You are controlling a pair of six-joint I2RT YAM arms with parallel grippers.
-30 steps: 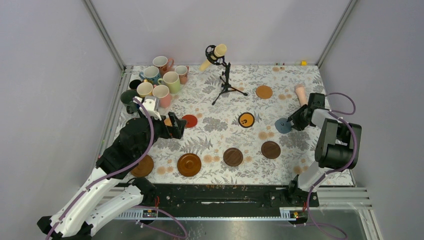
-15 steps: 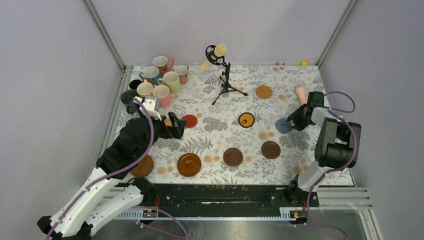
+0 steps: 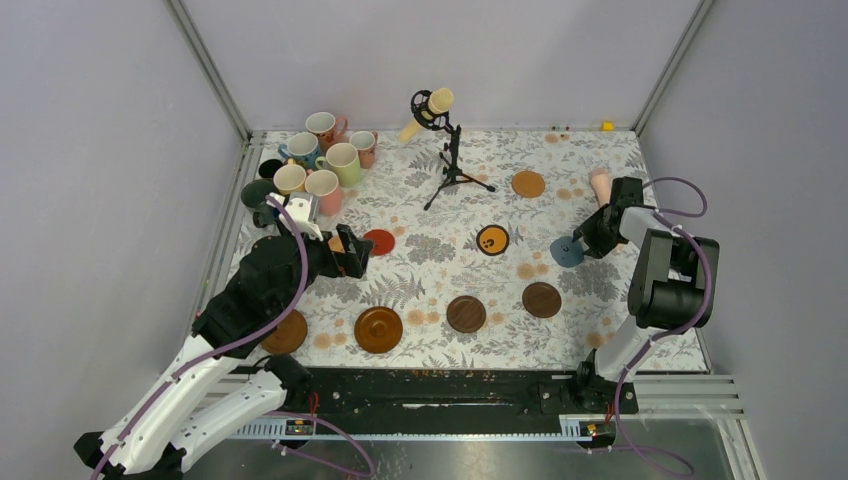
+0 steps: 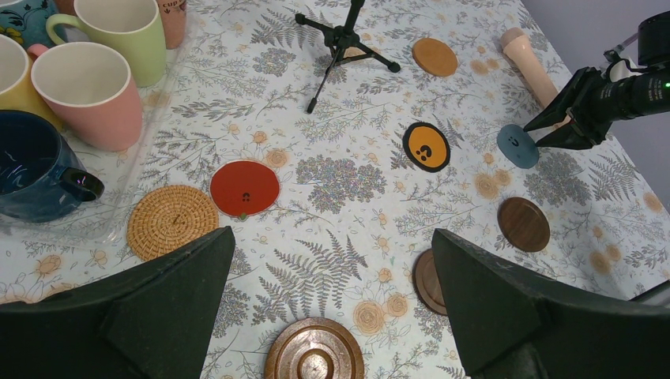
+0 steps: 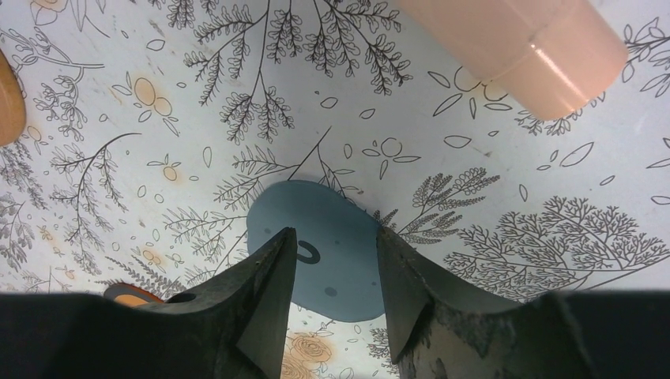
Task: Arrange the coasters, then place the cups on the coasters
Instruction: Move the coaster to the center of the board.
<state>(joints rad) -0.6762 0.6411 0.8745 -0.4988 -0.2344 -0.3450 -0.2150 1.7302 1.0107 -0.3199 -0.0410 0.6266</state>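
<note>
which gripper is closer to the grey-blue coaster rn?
Right. The right gripper sits directly over the grey-blue coaster, jaws apart. The left gripper is far off on the opposite side, open, beside the red coaster.

mugs (image 3: pixel 343 162) crowded far-left, microphone stand (image 3: pixel 452 165) mid-table

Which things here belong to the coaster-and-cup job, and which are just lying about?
Job: grey-blue coaster, red coaster, cork coaster, black-rimmed orange coaster, wooden coasters, mugs at far left.
Lying about: microphone on its stand, pink cylinder.
</note>
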